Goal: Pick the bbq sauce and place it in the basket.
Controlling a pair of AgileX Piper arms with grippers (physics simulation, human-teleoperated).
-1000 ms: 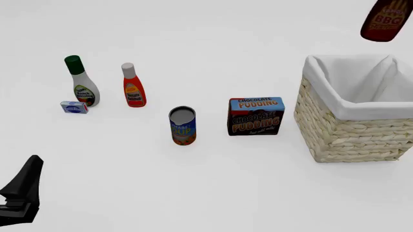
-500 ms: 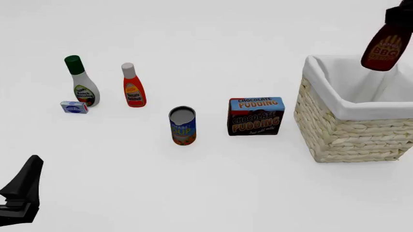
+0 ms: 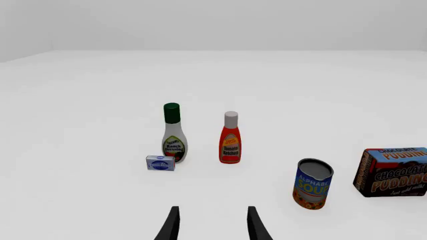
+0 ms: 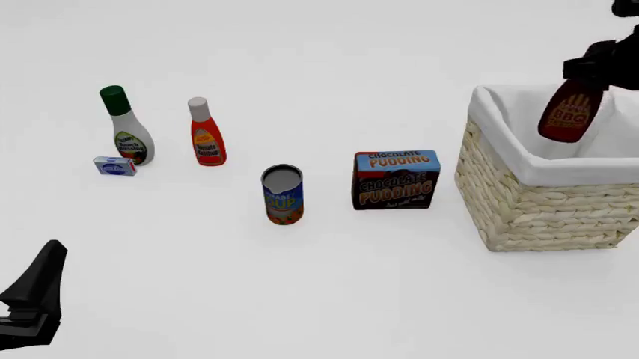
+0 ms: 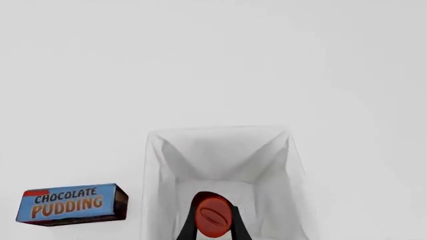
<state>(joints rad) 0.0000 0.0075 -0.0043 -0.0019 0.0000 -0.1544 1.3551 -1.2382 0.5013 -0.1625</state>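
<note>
Right now your right pincer (image 4: 597, 66) is clenched on the bbq sauce (image 4: 567, 112) just under its red cap, holding the bottle tilted, cap end up, over the open mouth of the basket (image 4: 519, 202); the bottle's lower end sits below the rim line against the white lining, but you can't tell from these views whether it touches the cloth. From the right wrist view the cap (image 5: 214, 218) sits between the two fingers with the basket's lined interior straight below. The basket stands near the right edge of the tabletop (image 4: 330, 292). Your left pincer (image 3: 212, 226) is released, fingers apart, parked near the front-left corner. The chocolate pudding box (image 4: 396, 179) stands just left of the basket, apart from it.
</note>
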